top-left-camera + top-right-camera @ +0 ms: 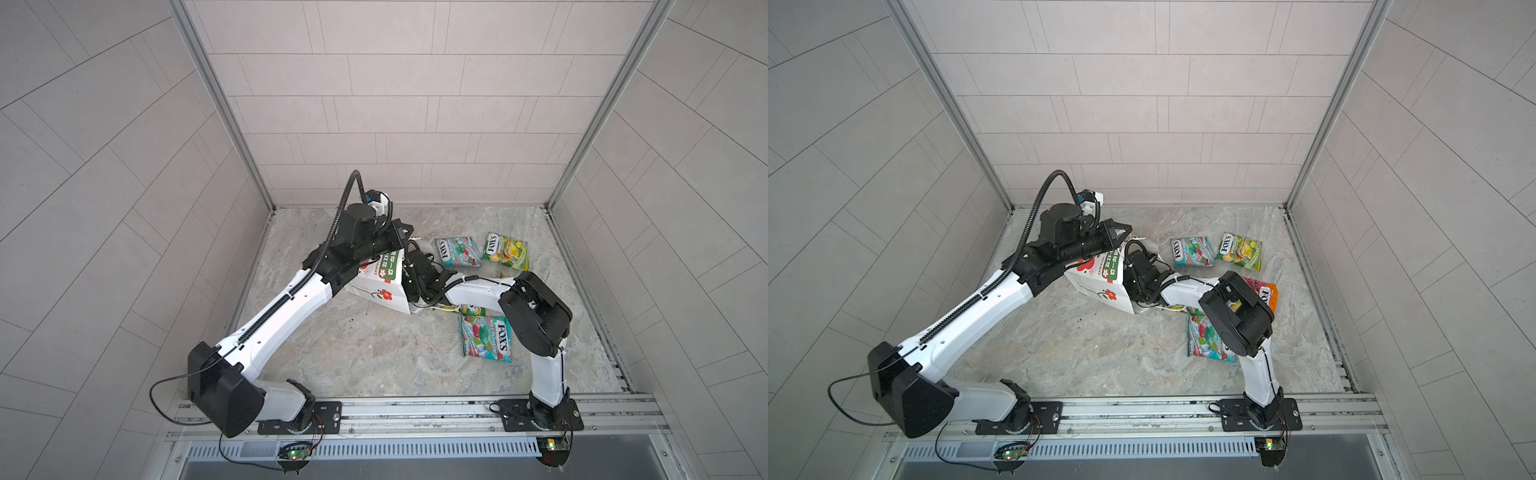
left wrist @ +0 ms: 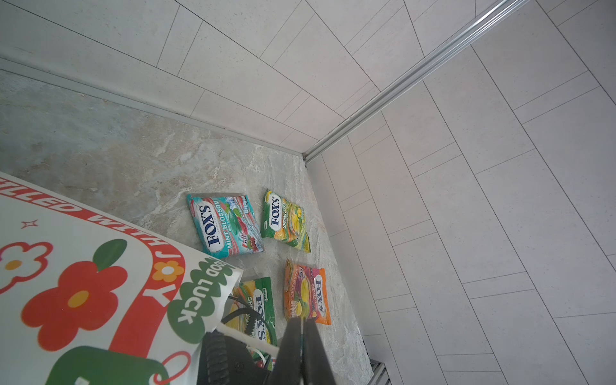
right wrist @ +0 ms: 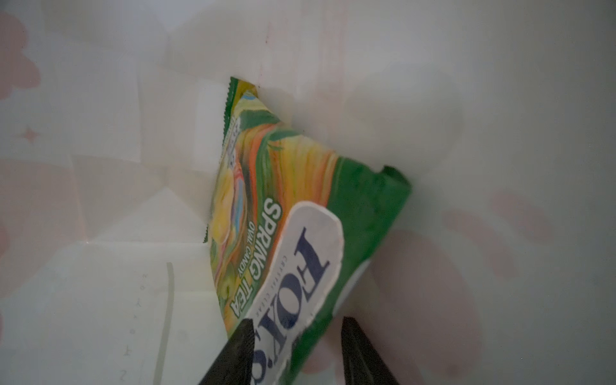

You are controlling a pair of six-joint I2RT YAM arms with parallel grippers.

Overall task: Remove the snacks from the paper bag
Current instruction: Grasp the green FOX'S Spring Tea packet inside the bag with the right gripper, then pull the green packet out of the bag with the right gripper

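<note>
Marble table, right gripper inside paper bag

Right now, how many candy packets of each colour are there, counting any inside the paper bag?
Yellow-green packets: 3, one of them inside the bag
Teal packets: 2
Orange packets: 1
Total: 6 packets
</note>
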